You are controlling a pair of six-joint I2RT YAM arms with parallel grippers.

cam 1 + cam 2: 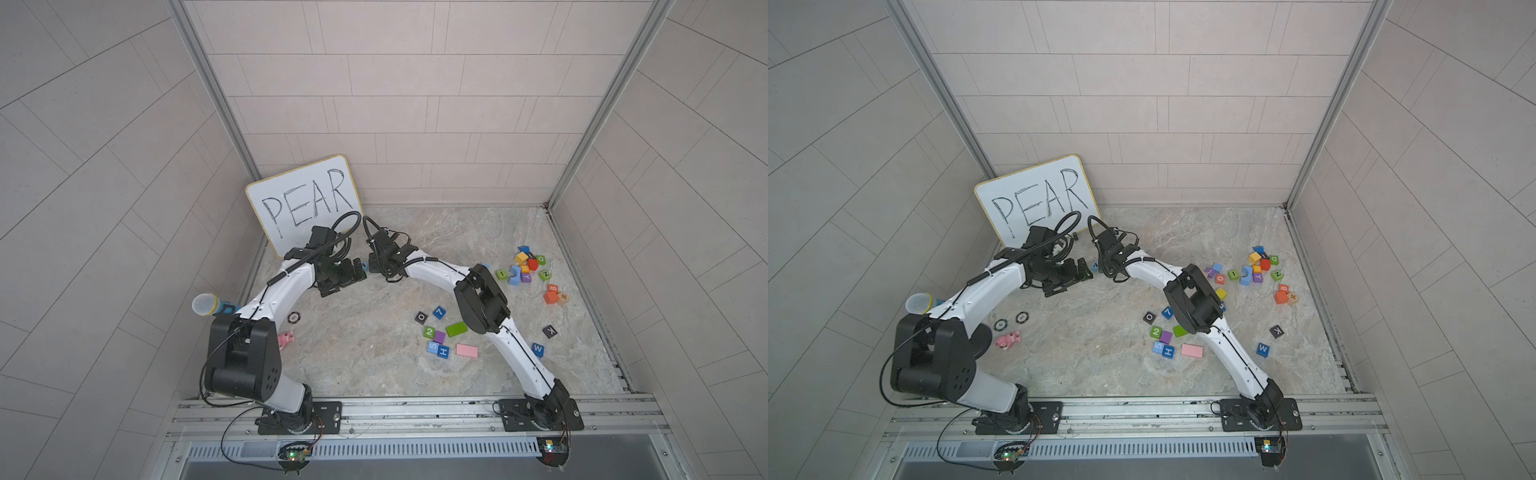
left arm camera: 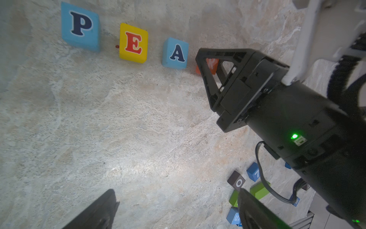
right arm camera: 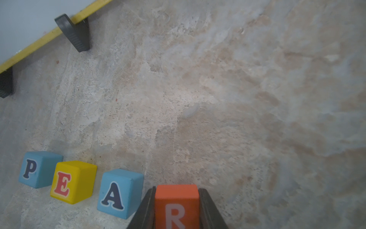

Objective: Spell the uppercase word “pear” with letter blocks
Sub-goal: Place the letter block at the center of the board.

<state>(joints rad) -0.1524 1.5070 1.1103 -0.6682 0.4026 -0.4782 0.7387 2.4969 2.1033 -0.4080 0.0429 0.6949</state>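
Observation:
On the stone floor, in front of the whiteboard, the letter blocks stand in a row: light blue P (image 2: 80,26), yellow E (image 2: 133,43) and light blue A (image 2: 175,53). The orange-red R (image 3: 176,206) sits just past the A (image 3: 119,193), a small gap between them. My right gripper (image 3: 176,189) is shut on the R, one finger on each side. Whether the R rests on the floor I cannot tell. My left gripper (image 2: 176,191) hangs open over bare floor on the near side of the row, nothing between its fingers. In a top view only the A (image 1: 1095,264) shows between the two wrists.
The whiteboard (image 1: 305,203) reading PEAR leans against the back left corner. A heap of coloured blocks (image 1: 525,266) lies at the right. Number blocks and an H (image 1: 436,336), a pink slab (image 1: 466,350), K (image 1: 550,331) and W (image 1: 537,349) lie nearer. A microphone (image 1: 206,304) and pink toy (image 1: 286,338) are left.

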